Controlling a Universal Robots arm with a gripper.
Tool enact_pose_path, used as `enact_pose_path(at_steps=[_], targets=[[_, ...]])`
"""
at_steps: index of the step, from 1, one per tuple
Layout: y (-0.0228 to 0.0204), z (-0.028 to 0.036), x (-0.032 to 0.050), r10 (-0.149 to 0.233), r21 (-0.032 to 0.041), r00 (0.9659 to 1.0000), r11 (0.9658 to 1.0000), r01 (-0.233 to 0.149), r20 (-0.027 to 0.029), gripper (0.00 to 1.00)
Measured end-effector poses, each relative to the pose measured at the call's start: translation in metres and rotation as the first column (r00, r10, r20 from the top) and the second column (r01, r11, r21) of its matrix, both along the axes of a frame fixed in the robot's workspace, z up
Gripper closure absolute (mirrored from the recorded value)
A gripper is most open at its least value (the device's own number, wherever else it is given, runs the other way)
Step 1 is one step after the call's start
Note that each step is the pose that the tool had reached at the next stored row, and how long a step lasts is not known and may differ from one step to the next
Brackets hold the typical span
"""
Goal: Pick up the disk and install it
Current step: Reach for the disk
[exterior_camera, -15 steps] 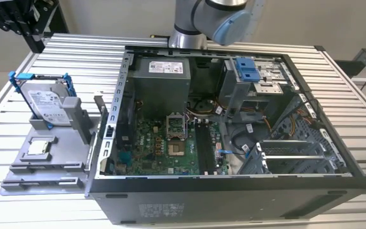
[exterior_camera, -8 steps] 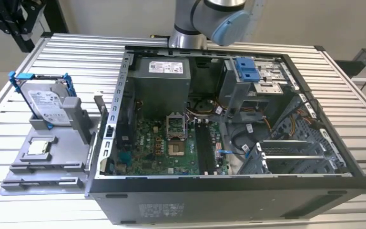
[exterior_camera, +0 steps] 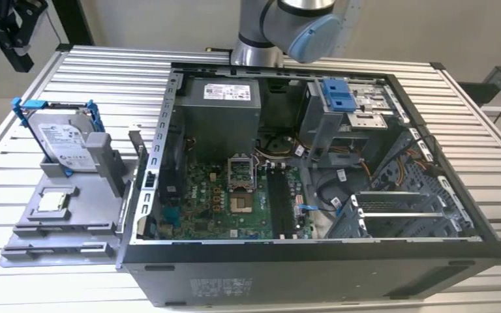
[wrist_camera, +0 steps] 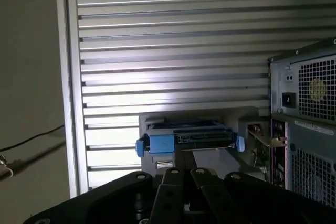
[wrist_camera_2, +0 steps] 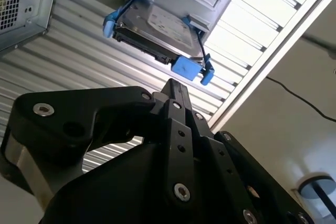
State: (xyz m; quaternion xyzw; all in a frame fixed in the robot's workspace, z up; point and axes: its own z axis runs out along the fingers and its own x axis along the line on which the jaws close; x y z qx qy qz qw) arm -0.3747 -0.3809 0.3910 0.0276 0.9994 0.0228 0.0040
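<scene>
- While the disk (exterior_camera: 62,139) stands on edge in its grey holder (exterior_camera: 102,158), at the exterior view's left and about mid-height, no step of the task shows as done.
- A thin blue frame (exterior_camera: 26,104) is clipped round the disk, which sits outside the open computer case (exterior_camera: 276,280) on the slatted table (exterior_camera: 102,72).
- The gripper (exterior_camera: 2,29) hangs in the exterior view's upper left corner, above the disk and well apart from it.
- In the second wrist view its fingers (wrist_camera_2: 178,124) meet at their tips with nothing between them, so the pincer is closed and empty.
- A small square chip (exterior_camera: 55,201) lies on the grey tray (exterior_camera: 33,242) at lower left, a separate thing.
- By my judgement the work is at its very start: both the pick-up and the fitting into the case are left.
</scene>
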Motion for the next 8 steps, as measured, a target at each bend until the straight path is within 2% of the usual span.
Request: enact_pose_path(at_steps=[8], targets=[[0.0, -0.0015, -0.0091, 0.033, 0.0, 0.9995, 0.9995, -0.033, 0.0, 1.0]])
